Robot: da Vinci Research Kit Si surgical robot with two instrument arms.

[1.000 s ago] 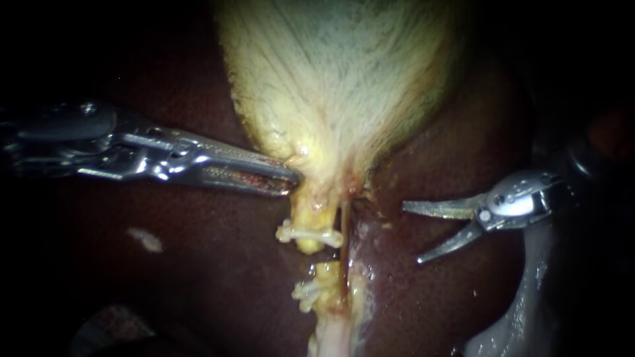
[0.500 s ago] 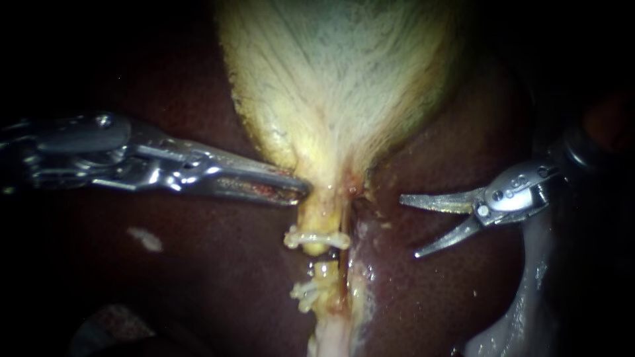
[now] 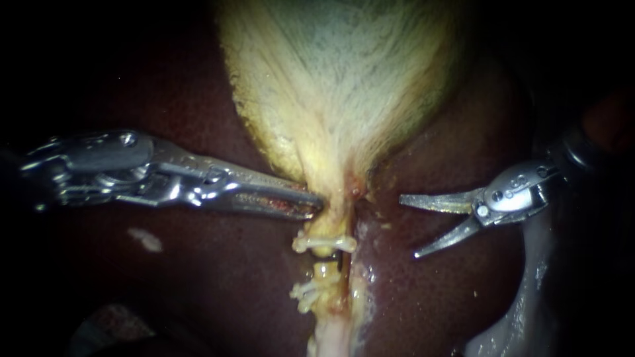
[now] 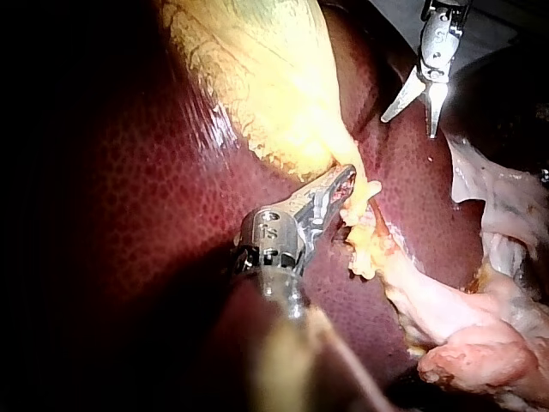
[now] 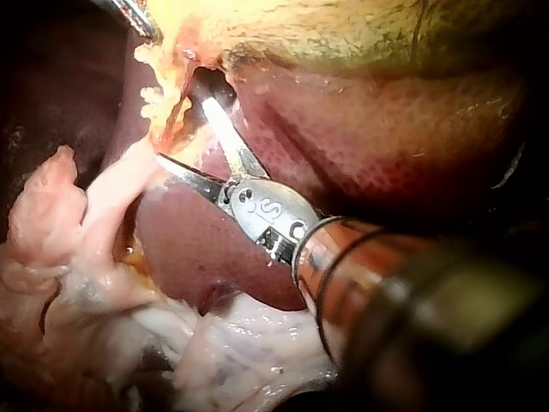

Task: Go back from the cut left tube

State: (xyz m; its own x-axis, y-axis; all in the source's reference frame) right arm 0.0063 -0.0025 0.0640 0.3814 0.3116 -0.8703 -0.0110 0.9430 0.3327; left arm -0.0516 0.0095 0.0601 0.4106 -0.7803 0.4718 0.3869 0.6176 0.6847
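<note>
Left instrument [image 3: 316,206] is in from the left, lying nearly level over the liver [image 3: 198,277]. Its jaws are clamped onto the narrow lower end of the gallbladder [image 3: 337,86], pinching tissue from both sides just above the clips. Left wrist view agrees: tips sit in the yellow edge where the gallbladder tapers. Cut left tube [image 3: 322,228] is straight below that grip, in two pieces. Upper stump hangs off the gallbladder with the upper clip [image 3: 324,242] across it. Lower stump lies on the liver with the lower clip [image 3: 304,291] on it. Small gap between the two ends, and I see no contact between them. A thin reddish strand [image 3: 344,261] runs just beside the tube on its right, spanning the gap, unbroken as far as I can see. Right instrument [image 3: 409,227] is in from the right, jaws spread wide: two thin blades, nothing between them. It hangs over bare liver to the right of the tube and apart from it, neither blade touching tube or clips in the endoscope view. In the right wrist view the blades are open ahead of the wrist. One tip is near the dark hollow beside the yellow stump, the other over the edge of the pale fatty tissue [image 5: 77,257]. I can't tell from there whether either tip touches. That pale tissue piles up under and beside the right shaft.
</note>
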